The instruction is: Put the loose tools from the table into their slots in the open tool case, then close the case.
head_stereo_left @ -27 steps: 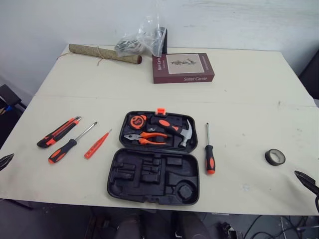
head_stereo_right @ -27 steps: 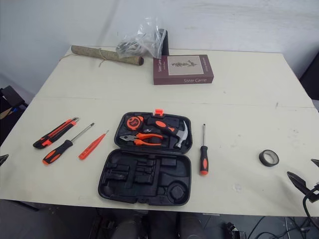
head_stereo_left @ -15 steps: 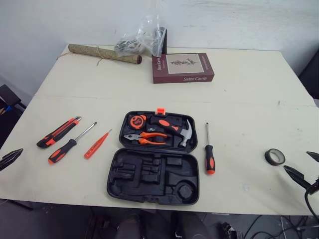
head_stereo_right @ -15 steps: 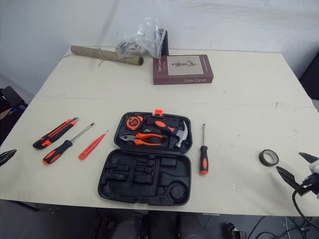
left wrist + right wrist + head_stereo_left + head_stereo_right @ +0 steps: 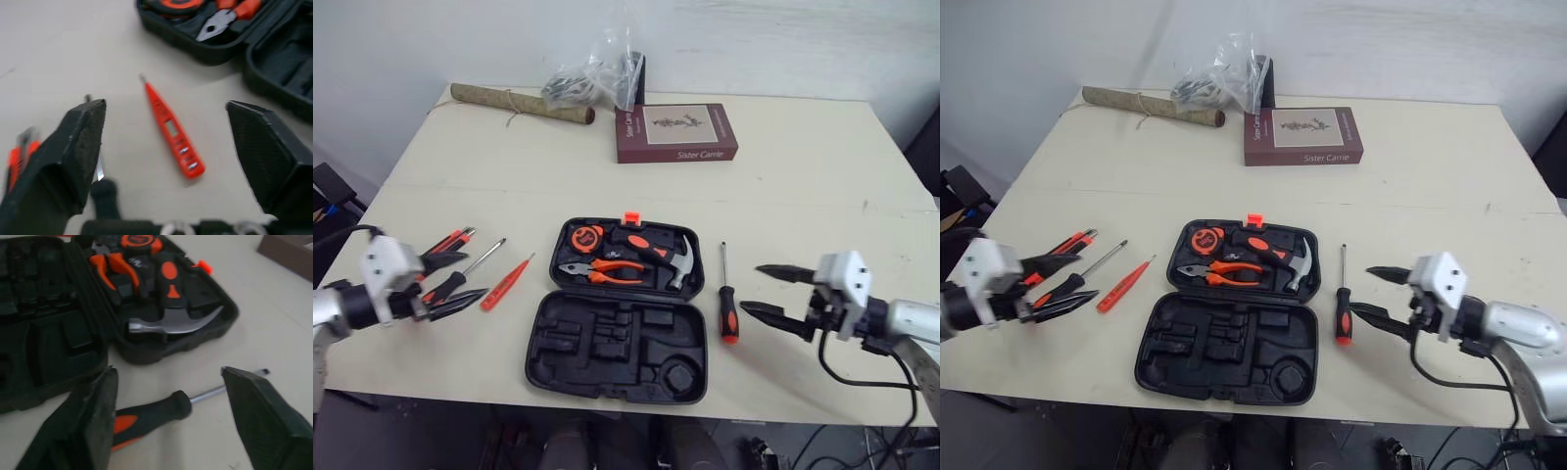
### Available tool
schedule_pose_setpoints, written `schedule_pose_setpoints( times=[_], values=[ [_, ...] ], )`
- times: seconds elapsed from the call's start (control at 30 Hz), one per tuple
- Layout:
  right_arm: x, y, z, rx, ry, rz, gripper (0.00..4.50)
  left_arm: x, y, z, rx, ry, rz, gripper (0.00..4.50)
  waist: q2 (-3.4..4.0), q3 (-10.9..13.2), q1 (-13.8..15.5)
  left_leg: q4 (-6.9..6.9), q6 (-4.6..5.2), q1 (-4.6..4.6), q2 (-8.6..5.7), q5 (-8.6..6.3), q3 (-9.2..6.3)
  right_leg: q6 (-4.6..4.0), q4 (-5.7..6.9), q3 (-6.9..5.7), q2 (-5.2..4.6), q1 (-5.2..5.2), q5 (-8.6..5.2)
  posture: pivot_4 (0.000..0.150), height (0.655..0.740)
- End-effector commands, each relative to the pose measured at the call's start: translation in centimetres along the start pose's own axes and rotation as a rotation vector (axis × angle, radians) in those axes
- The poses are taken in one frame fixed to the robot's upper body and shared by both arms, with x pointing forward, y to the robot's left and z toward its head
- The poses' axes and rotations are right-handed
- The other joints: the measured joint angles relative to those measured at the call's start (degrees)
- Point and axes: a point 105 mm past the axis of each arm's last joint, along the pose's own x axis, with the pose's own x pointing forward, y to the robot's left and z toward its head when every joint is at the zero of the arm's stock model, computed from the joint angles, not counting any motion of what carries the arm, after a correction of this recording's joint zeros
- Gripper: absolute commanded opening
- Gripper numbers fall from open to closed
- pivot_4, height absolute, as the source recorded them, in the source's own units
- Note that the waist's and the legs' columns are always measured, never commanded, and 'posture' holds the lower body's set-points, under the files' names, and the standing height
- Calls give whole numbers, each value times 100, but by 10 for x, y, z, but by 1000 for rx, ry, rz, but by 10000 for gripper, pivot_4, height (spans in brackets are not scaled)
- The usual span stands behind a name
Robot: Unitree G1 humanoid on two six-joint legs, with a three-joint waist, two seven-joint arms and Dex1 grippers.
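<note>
The pale desk [image 5: 803, 176], set against a white wall [image 5: 754, 39], carries a book [image 5: 676, 132] at 12 o'clock from the open tool case [image 5: 615, 345], whose far half holds hammer [image 5: 677, 262], pliers [image 5: 603, 272] and tape measure [image 5: 583, 236]. A screwdriver [image 5: 727, 311] lies at its 3 o'clock beside the spread right hand [image 5: 751, 289]. A tester pen [image 5: 506, 282], second screwdriver [image 5: 489, 253] and knife [image 5: 455, 237] lie at 9 o'clock by the spread left hand [image 5: 475, 275].

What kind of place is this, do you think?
Probably a lab or workshop test room: a plain table against a bare white wall, with an open tool case and a loose screwdriver laid out on it.
</note>
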Motion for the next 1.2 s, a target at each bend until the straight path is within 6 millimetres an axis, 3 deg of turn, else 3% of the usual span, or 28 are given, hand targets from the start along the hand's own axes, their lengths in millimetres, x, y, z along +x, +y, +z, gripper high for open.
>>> schedule_pose_setpoints(
  times=[0.03, 0.1, 0.13, 0.17, 0.4, 0.53, 0.97, 1.2],
  values=[
    [13, 4, 6, -67, 28, 41, 14155, 22, -2, 8, 48, 15, -4, 15639, 0, 0, 25, 3, 1, 1, 0, 0, 0, 0, 0, 0, 0, 0, 0, 1500, 7400],
    [20, 4, 6, -86, 34, 70, 3398, 35, -1, 9, 20, 8, -4, 6604, 0, 0, 36, 14, 2, -2, 0, -1, -1, 0, 3, 0, 1, 1, 0, 1500, 7400],
    [23, 3, 6, -93, 39, 82, 53, 40, -2, 9, 3, 5, -14, 2029, 0, 0, 37, 21, 2, -4, 0, -1, -2, 0, 7, -1, 1, 1, 0, 1500, 7400],
    [25, 2, 5, -102, 46, 93, 0, 44, -4, 9, -3, 6, -25, 432, -1, 0, 34, 23, 3, -6, 0, -2, -3, 0, 7, -2, 2, 2, 0, 1500, 7400],
    [38, -4, 1, -168, 118, 166, 0, 75, -24, -1, 7, 79, -161, 432, 2, 1, 24, 39, 13, -11, 1, -8, -1, 0, 9, -2, 3, 1, 0, 1500, 7400],
    [44, 4, -4, -161, 158, 220, 0, 86, -28, -4, 16, 90, -183, 432, 1, 1, 33, 45, 13, -13, 4, -8, -2, 0, 12, -3, 4, 1, 0, 1500, 7400],
    [62, 11, -12, -205, 196, 229, 0, 100, -36, -11, 1, 74, -190, 432, 2, 1, 33, 50, 14, -14, 3, -9, -3, 0, 13, -4, 3, 2, 0, 1500, 7400],
    [75, -5, -8, -232, 183, 197, 0, 106, -37, -7, -47, 22, -150, 432, 1, 1, 37, 60, 14, -13, 2, -9, -4, 0, 18, -5, 1, 5, 0, 1500, 7400]
  ],
)
